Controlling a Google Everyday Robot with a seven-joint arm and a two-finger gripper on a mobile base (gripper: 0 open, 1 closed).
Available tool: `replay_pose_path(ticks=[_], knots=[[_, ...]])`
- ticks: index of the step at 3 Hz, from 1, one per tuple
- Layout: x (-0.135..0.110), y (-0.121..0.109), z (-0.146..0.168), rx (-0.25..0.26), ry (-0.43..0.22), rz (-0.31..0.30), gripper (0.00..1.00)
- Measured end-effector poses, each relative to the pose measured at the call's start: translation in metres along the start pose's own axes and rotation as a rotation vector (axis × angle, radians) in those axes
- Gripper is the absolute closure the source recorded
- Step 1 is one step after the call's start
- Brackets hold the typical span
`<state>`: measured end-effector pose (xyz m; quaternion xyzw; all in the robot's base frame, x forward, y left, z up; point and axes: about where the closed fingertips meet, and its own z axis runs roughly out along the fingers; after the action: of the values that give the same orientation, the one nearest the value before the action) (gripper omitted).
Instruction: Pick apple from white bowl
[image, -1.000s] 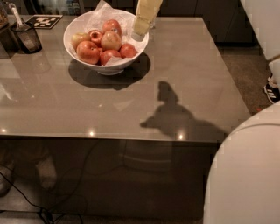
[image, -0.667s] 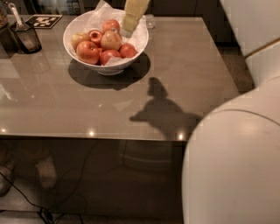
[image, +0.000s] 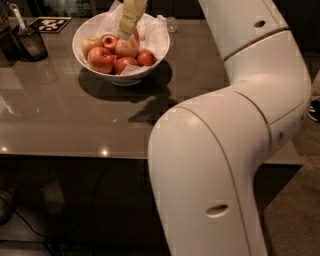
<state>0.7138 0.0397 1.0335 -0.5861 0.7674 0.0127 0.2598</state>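
Observation:
The white bowl (image: 86, 59) stands at the far left of the grey table, lined with crumpled white paper and holding several red apples, such as one at the front left (image: 101, 58) and a paler one in the middle (image: 127, 48). My gripper (image: 128, 27) reaches down from the top edge into the bowl, its cream tip just above the pale middle apple. My large white arm (image: 235, 140) fills the right half of the view.
A small dark container with a utensil (image: 31, 42) stands left of the bowl. A black-and-white marker tag (image: 49, 24) lies behind it. A small clear glass (image: 172, 24) stands right of the bowl. The table's front edge (image: 75, 156) runs across the lower left.
My gripper has moved left from the bowl's right rim to over the apples. My arm has swung in and now covers the right half of the view.

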Motion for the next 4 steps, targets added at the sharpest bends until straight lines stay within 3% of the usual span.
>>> replay_pose_path(ticks=[1,2,4], knots=[[0.001,-0.008,0.029,-0.028,-0.009,0.053,0.00],[-0.008,-0.015,0.033,-0.005,-0.038,0.049,0.00],[-0.016,-0.017,0.069,-0.043,-0.064,0.103,0.00]])
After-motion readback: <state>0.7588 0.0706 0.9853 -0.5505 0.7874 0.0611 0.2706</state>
